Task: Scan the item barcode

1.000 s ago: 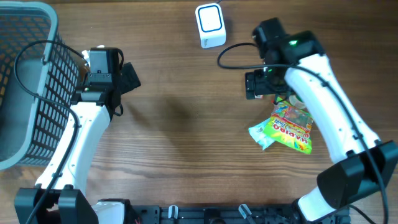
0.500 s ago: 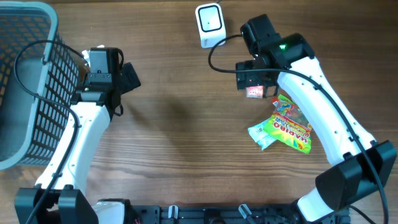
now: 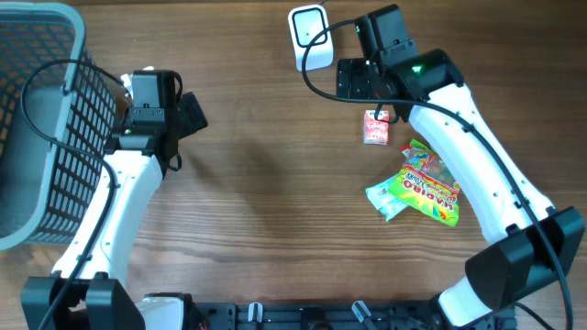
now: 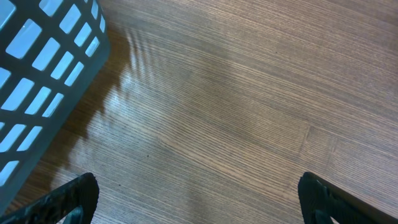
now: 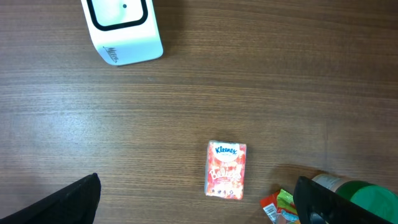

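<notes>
A white barcode scanner [image 3: 310,37] [image 5: 122,28] stands at the table's far edge. A small pink Kleenex tissue pack [image 3: 374,127] [image 5: 226,169] lies flat on the wood. A colourful candy bag [image 3: 420,188] [image 5: 280,205] lies nearer the front. My right gripper [image 3: 353,80] [image 5: 199,202] hangs open between the scanner and the tissue pack, with nothing between its fingers. Far to the left, my left gripper [image 3: 191,112] [image 4: 199,202] is open over bare wood, beside the basket.
A grey mesh basket [image 3: 41,119] [image 4: 43,74] fills the far left corner. A green-lidded container [image 5: 360,194] shows at the right wrist view's lower right, beside the candy bag. The right arm's cable loops close to the scanner.
My right gripper has moved from above the tissue pack toward the scanner, staying open; the tissue pack is now uncovered. The left arm has not moved.
</notes>
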Action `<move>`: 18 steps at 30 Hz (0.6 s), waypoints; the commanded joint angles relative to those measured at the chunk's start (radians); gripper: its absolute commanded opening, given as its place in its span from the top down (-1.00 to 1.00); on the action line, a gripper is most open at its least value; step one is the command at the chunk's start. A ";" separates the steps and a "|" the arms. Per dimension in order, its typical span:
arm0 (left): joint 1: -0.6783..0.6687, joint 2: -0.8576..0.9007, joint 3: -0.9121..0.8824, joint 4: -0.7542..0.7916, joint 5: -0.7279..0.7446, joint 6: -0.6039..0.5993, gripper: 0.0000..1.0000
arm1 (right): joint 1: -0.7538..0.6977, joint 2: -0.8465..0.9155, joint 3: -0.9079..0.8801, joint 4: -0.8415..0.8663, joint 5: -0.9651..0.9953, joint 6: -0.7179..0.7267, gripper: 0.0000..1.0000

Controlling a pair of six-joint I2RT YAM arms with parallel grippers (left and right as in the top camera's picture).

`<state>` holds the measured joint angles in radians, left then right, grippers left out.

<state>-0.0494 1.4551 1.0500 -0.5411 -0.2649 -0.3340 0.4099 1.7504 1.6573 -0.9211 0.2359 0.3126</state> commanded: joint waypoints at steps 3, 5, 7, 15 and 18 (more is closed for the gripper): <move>0.002 0.006 0.007 0.003 -0.013 0.013 -1.00 | -0.005 -0.013 0.003 0.005 -0.006 -0.005 -0.99; 0.002 0.006 0.007 0.003 -0.013 0.013 -1.00 | 0.001 -0.033 0.003 0.005 -0.006 -0.005 -0.99; 0.002 0.006 0.007 0.003 -0.013 0.013 -1.00 | 0.014 -0.083 0.003 0.004 -0.006 -0.005 -1.00; 0.002 0.006 0.007 0.003 -0.013 0.013 -1.00 | 0.026 -0.391 0.003 0.004 -0.006 -0.005 -0.99; 0.002 0.006 0.007 0.003 -0.013 0.013 -1.00 | 0.022 -0.515 0.003 0.004 0.017 -0.030 -0.99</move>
<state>-0.0494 1.4551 1.0500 -0.5411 -0.2649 -0.3340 0.4339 1.3476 1.6566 -0.9184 0.2325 0.3126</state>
